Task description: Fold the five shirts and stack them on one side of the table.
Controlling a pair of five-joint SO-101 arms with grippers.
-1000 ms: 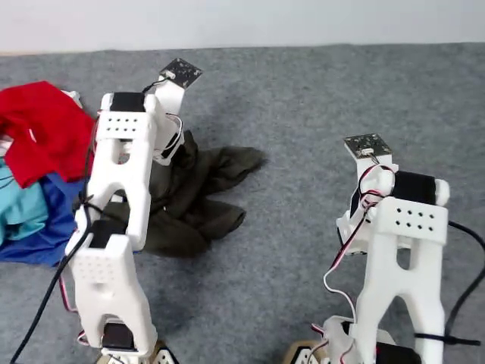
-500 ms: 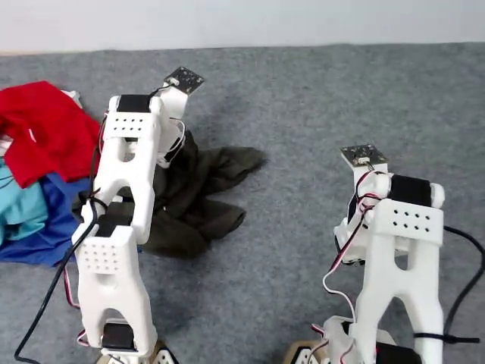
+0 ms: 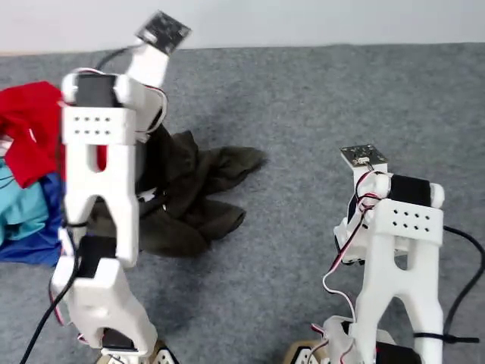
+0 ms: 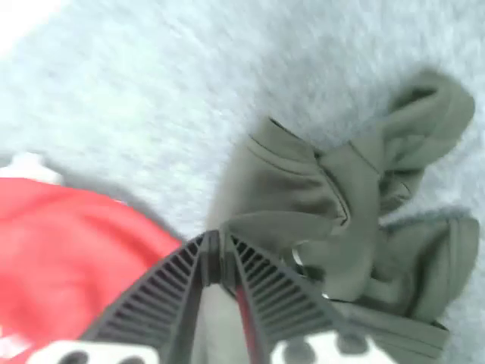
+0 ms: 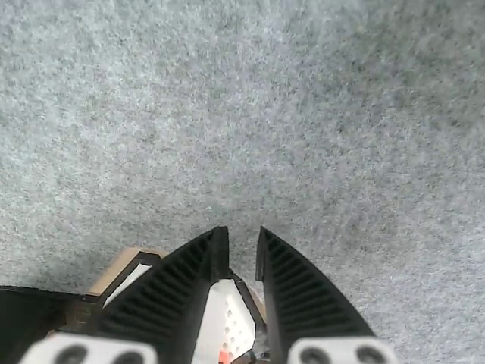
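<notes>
- Left end effector (image 4: pixel 215 244): jaws pressed together at the tips, closed; it hangs over the left part of the olive shirt (image 4: pixel 333 205); whether any cloth is pinched between the tips cannot be told
- Left arm (image 3: pixel 98 174) in the high view: stands tall over the left part of the counter (image 3: pixel 341 98); its upper links cover the left part of the olive shirt (image 3: pixel 201 186)
- Right end effector (image 5: pixel 239 236): jaws parted by a narrow gap, nothing between them; it points down at the bare grey surface of the counter (image 5: pixel 242 98)
- Right arm (image 3: pixel 394 235): at the right front of the counter, well apart from all the shirts
- Olive shirt: crumpled and unfolded on the counter, just right of the left arm; one bunched part reaches out to the right; sleeves and body lie in loose, overlapping folds
- Red shirt (image 3: pixel 30 129): crumpled at the far-left edge of the counter, on top of the pile there; in the left wrist view the red shirt (image 4: pixel 68 243) lies just beside the olive shirt, a strip of counter between them farther out
- Teal shirt (image 3: pixel 19 208): below the red shirt in the same pile, unfolded
- Blue shirt (image 3: pixel 34 239): under and beside the teal shirt, its edge spread towards the base of the left arm
- Pile state: red, teal and blue overlap in a loose heap; none folded; olive shirt separate, near the heap
</notes>
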